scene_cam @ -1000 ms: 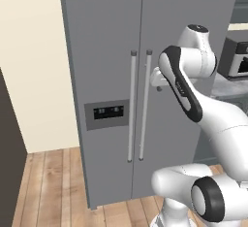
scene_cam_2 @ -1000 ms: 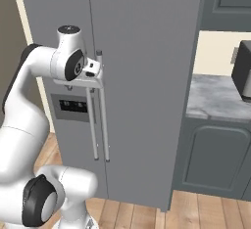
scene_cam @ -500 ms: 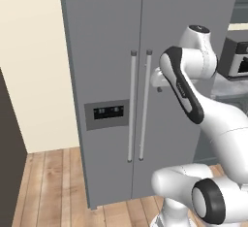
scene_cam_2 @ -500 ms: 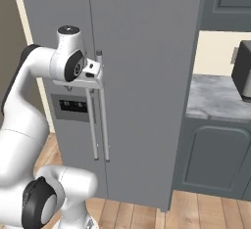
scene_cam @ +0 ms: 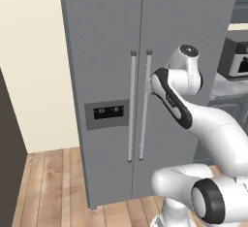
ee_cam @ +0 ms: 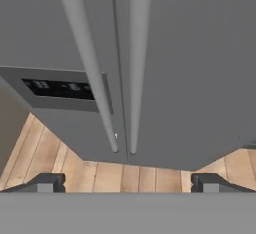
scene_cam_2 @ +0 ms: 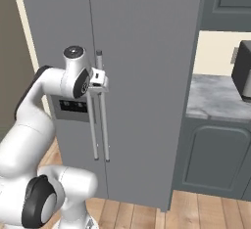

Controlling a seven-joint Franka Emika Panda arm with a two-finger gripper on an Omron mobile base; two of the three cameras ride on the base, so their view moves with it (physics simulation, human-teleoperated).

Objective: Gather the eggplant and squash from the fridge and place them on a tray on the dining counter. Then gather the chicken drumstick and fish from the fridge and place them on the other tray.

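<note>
The gripper (ee_cam: 128, 182) has its jaws wide apart and holds nothing; it is high up, just beside the right handle (scene_cam: 144, 105). Behind it stands the fridge (scene_cam: 106, 37), both doors closed. The left door carries a dispenser (scene_cam: 107, 113).

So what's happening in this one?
The arm has its open gripper up at the fridge, by the top of the right door's handle. Both doors are shut, and nothing is gripped yet. No food has come out, so the task is at its first step: getting the fridge open.
</note>
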